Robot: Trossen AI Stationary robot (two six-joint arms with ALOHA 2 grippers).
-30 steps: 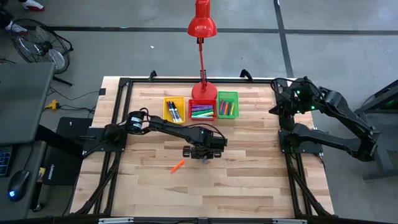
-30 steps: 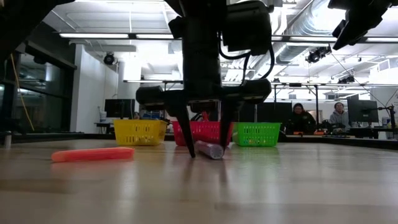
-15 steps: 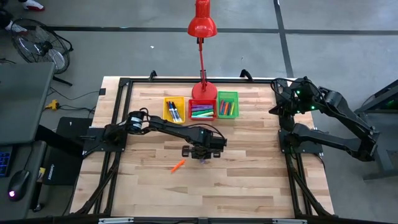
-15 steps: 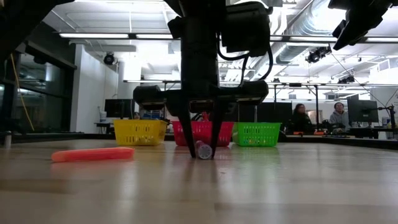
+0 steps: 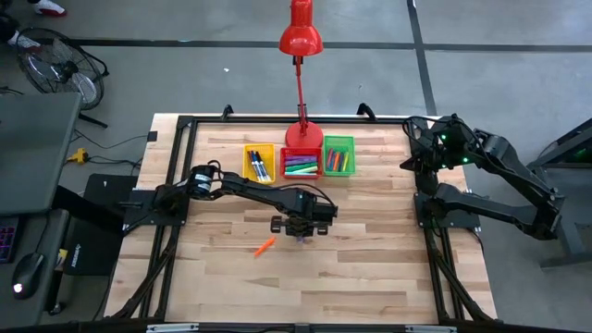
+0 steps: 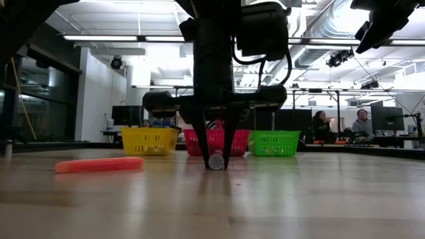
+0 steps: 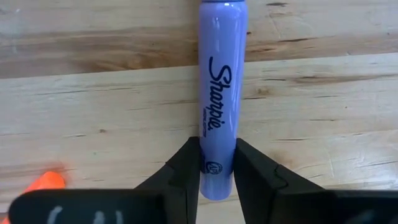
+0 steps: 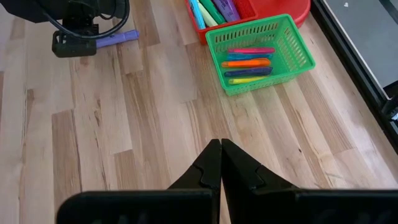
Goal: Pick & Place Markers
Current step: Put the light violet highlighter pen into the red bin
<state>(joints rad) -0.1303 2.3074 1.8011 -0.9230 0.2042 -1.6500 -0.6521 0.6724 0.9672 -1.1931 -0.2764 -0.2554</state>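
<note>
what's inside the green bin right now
The green bin holds several markers lying side by side: pink, blue, orange, dark, yellow. Anything beneath them is hidden.

The wooden bench point(image 5: 370, 268) carried three small bins in a row near its far edge: yellow bin point(image 5: 259, 164), red bin point(image 5: 300, 164) and green bin point(image 5: 339, 155). The red lamp's base point(image 5: 302, 137) stood just behind the red bin. Nearer than the red bin lay a purple marker point(image 7: 222, 93), and beside it an orange marker point(image 5: 265, 246).

Marker point(image 7: 221, 93) on table point(image 5: 370, 268), between left gripper point(image 7: 216, 163) fingers.
</note>
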